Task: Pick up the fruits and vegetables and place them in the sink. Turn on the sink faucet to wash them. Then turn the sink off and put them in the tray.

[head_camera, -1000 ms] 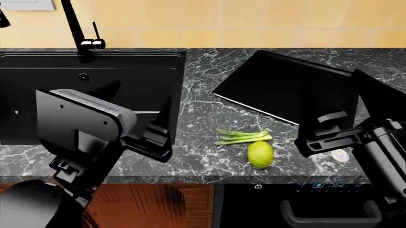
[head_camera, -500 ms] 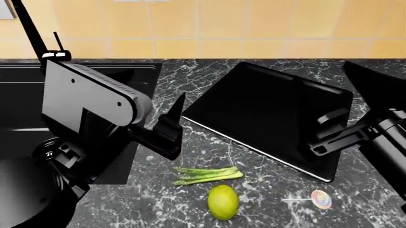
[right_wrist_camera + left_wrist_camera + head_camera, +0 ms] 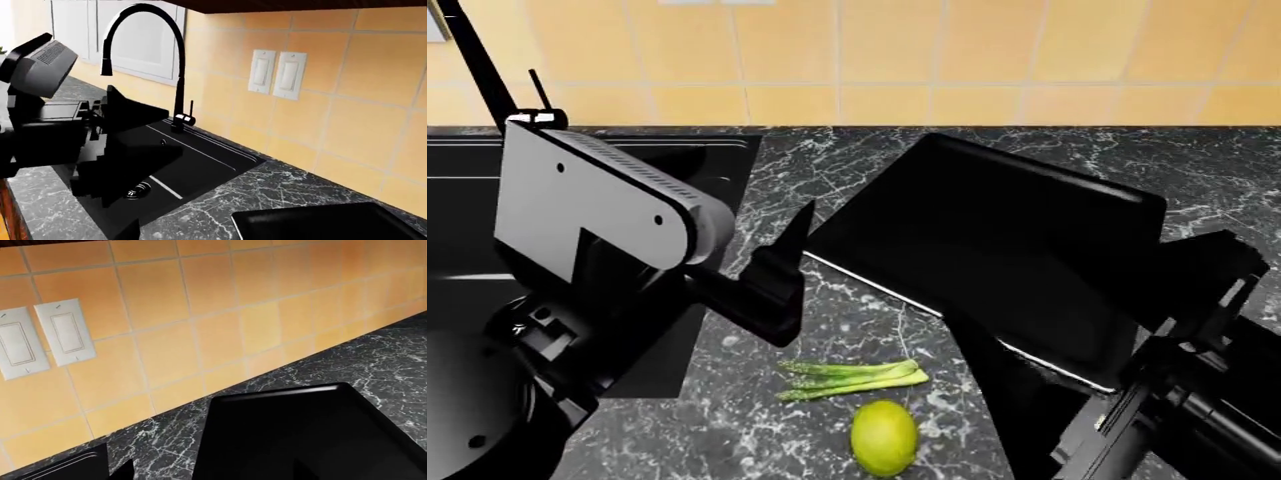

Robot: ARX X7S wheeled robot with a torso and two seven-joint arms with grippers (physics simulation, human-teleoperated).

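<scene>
A yellow-green lemon (image 3: 884, 437) lies on the dark marble counter near its front edge. A bundle of green asparagus (image 3: 851, 378) lies just behind it. The flat black tray (image 3: 1001, 230) sits behind them to the right; it also shows in the left wrist view (image 3: 300, 435) and the right wrist view (image 3: 333, 222). The deep black sink (image 3: 681, 150) is at the left, with the tall black faucet (image 3: 474, 60) behind it (image 3: 177, 60). My left gripper (image 3: 781, 250) hovers open and empty between sink and tray. My right gripper (image 3: 1208, 275) is open and empty over the tray's right end.
The counter's front edge runs just before the lemon. A tiled wall with two white switches (image 3: 67, 332) backs the counter. My left arm's grey housing (image 3: 601, 205) hangs over the sink's right part. No lollipop shows.
The head view has swung up, so the fruits sit lower. My right arm has dropped to the lower right and now covers where the lollipop lay. The left gripper barely moved.
</scene>
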